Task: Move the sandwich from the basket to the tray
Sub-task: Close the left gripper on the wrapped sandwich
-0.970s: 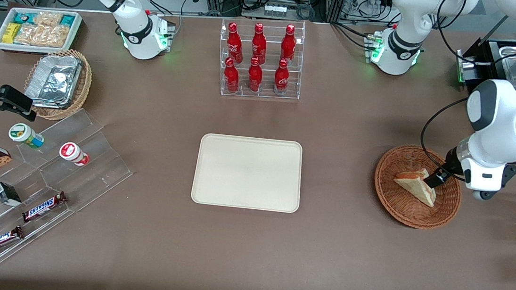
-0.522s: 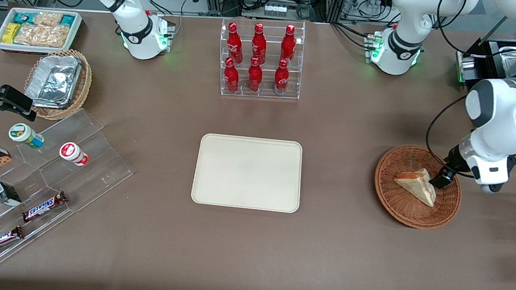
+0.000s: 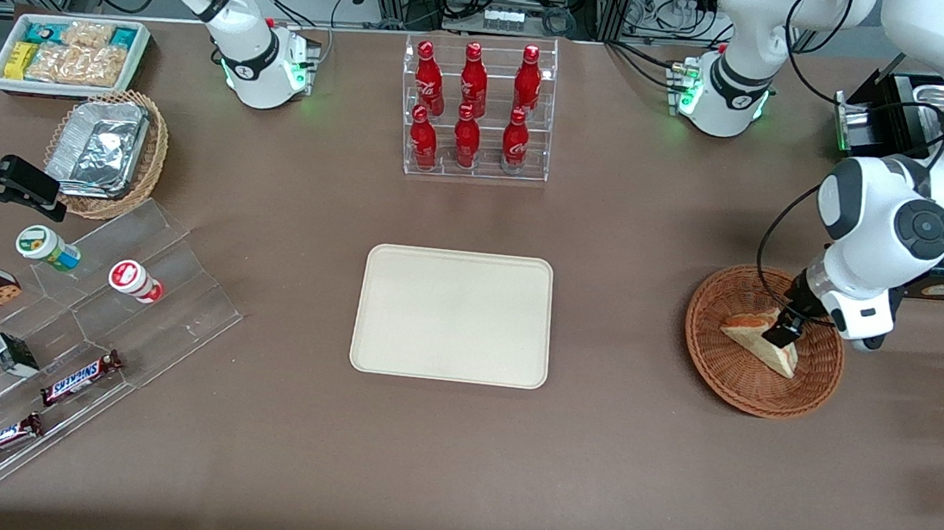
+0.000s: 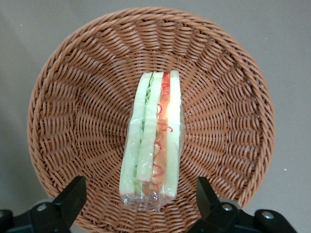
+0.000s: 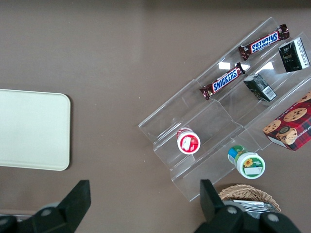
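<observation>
Standing on edge in the reddish-brown wicker basket [image 4: 63,121], the wrapped sandwich [image 4: 153,141] presents its flat bread faces to the gripper [image 4: 141,206], which hovers above, jaws spread to straddle it, well apart from the cream tray [image 3: 453,315].

The working arm [image 3: 883,227] is wearing glossy white rounded shells, with dark grey bands showing at its joints. A round dark grey cap with a small ring mark at its centre is sitting on the side of the large wrist joint [image 3: 924,227]. A thin black cable [image 3: 773,242] is looping out from the arm. Its white dome-shaped base [image 3: 726,95] is carrying a black ring and glowing green at one edge. The gripper [image 3: 780,333], called the jaws, is showing black, wedge-shaped fingers [image 4: 72,199] in the left wrist view, each springing from a black block bearing a small round grey screw head.
</observation>
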{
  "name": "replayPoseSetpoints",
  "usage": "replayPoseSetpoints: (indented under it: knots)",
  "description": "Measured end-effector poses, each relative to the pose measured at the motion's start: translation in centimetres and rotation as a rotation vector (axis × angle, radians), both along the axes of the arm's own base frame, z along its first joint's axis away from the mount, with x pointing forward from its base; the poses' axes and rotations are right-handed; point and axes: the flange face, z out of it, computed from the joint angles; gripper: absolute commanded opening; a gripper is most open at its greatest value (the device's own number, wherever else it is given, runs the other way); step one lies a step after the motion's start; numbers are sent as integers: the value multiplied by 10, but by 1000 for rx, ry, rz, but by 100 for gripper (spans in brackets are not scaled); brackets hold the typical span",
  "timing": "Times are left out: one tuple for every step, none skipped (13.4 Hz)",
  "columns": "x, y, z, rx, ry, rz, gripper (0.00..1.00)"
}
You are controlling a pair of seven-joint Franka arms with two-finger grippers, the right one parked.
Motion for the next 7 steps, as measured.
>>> replayPoseSetpoints:
  knots:
    - [0, 0, -4, 1, 5, 1, 100]
    - [0, 0, -7, 2, 9, 1, 100]
    - [0, 0, -10, 2, 11, 5, 100]
    - [1, 0, -13, 3, 9, 16, 100]
    - [1, 0, -15, 4, 9, 25, 100]
    - [1, -2, -18, 5, 11, 27, 100]
    - [1, -3, -21, 5, 15, 29, 99]
